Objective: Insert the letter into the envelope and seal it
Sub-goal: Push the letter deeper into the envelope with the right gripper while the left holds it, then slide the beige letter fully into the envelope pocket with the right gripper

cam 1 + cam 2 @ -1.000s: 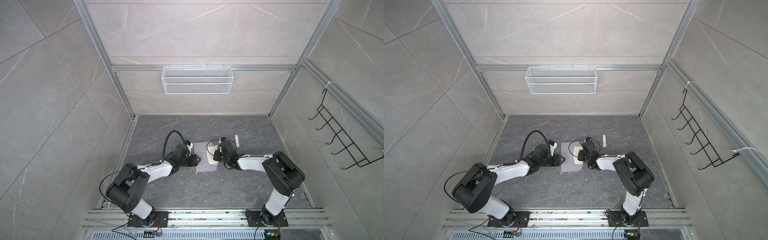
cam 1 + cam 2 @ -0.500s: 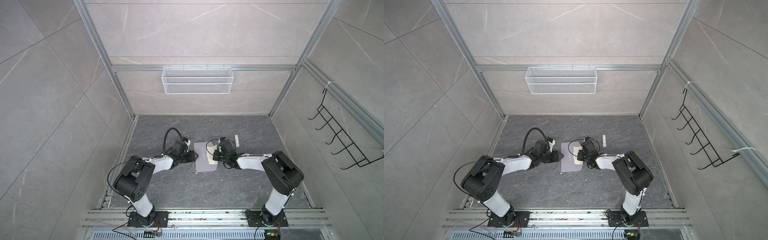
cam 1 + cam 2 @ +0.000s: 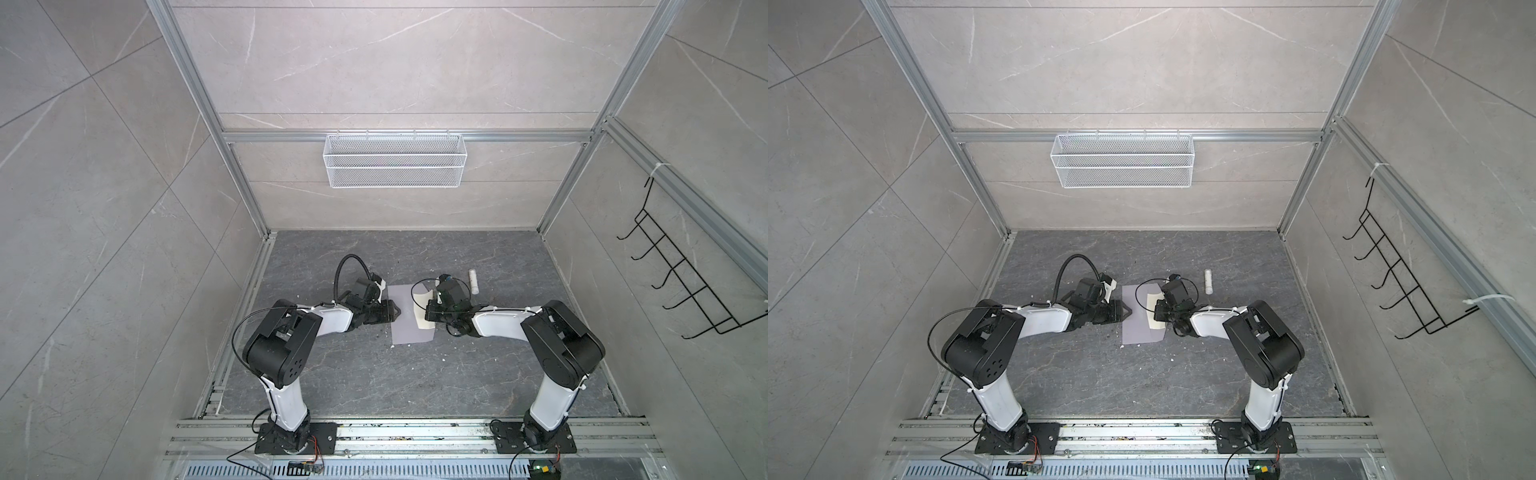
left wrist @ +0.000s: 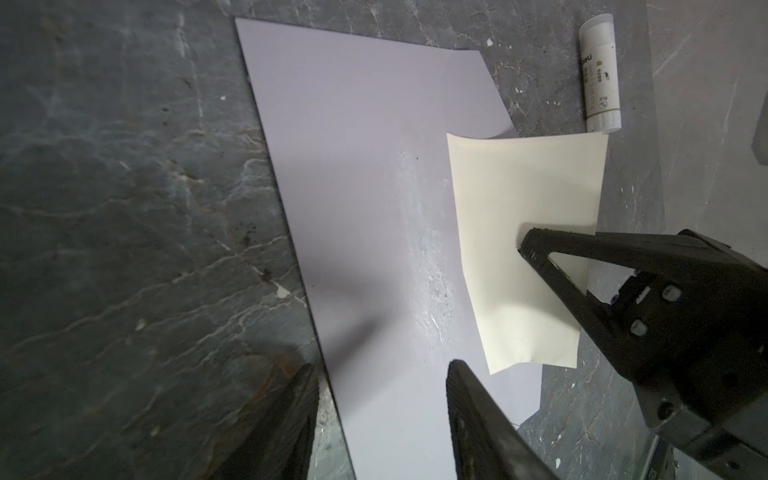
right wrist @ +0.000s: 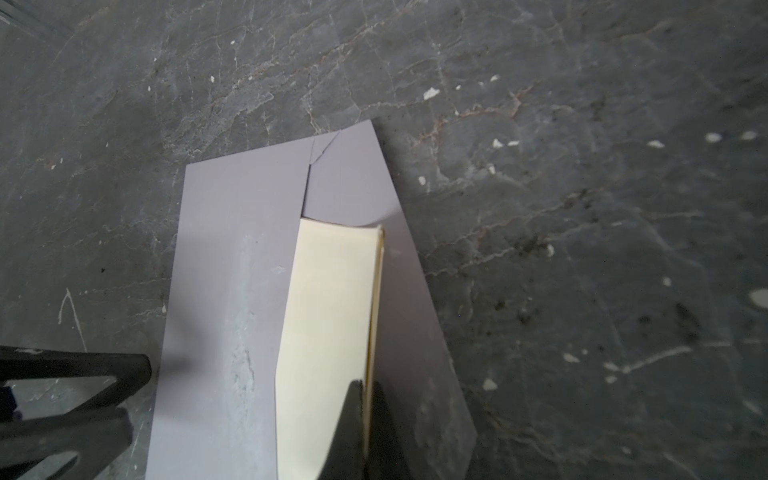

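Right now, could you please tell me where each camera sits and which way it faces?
Both top views: high at the front, looking down; left arm and right arm flank the pale lavender paper envelope.
Left wrist: on the left arm, facing the envelope; its open left end effector shows.
Right wrist: on the right arm, facing the cream folded paper letter, clamped by its right end effector.
Shared: both wrist views show envelope, letter, opposite end effector.

White glue stick, "21g" printed on its label, brand lettering blurred
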{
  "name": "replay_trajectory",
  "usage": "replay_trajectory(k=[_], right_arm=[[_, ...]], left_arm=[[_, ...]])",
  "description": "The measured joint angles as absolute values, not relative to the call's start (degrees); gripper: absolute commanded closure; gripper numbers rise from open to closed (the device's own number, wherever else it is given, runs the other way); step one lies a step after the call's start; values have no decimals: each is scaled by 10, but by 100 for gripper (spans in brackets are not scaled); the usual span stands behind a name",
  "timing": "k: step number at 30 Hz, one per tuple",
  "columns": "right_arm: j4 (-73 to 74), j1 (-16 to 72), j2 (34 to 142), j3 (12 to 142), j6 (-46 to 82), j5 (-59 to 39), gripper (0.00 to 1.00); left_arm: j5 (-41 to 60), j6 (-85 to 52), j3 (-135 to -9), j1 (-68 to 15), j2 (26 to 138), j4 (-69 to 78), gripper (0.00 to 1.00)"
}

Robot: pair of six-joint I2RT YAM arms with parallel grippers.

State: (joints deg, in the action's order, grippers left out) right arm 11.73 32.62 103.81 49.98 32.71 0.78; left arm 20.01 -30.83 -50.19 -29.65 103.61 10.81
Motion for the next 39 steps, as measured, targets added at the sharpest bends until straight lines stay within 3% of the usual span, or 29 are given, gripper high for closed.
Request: replay_trajectory(k=[39], right_arm=[[131,326,1083,534,324,-35,100]], left_arm=[[222,-306,-514,-292,1063,144,52]])
